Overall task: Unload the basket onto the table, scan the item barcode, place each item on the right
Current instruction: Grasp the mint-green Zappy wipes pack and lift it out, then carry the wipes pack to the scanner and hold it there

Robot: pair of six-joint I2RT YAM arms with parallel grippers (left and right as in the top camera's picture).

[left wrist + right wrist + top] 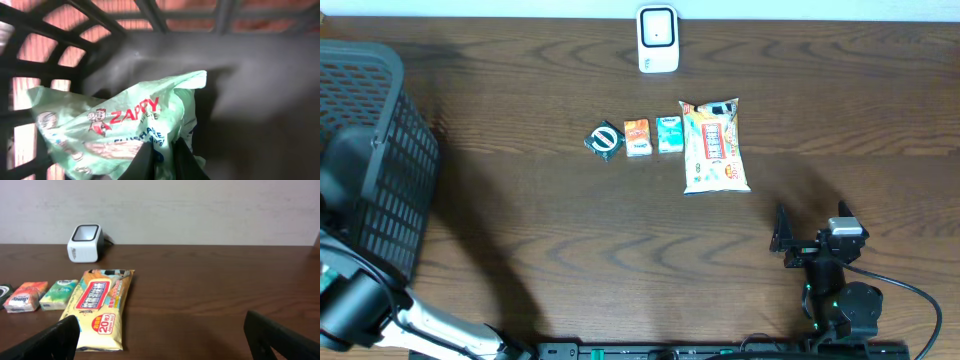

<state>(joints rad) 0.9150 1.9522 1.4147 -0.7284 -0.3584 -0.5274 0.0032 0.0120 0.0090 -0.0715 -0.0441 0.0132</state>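
Note:
In the left wrist view my left gripper [162, 146] is shut on a pale green "ZAPPY" wipes pack [120, 120], pinching its crumpled edge between both fingers. The pack lies inside the black mesh basket [60, 30], which stands at the table's left edge [380, 150]. From overhead the left gripper is out of view. The white barcode scanner [658, 40] stands at the back centre and also shows in the right wrist view [86, 242]. My right gripper [785, 240] rests at the front right, open with nothing between its fingers [160, 330].
A yellow wipes pack [715, 145] lies mid-table. To its left, in a row, are a teal packet [669, 133], an orange packet [637, 137] and a round dark green item [604, 140]. The basket's walls close round the left gripper.

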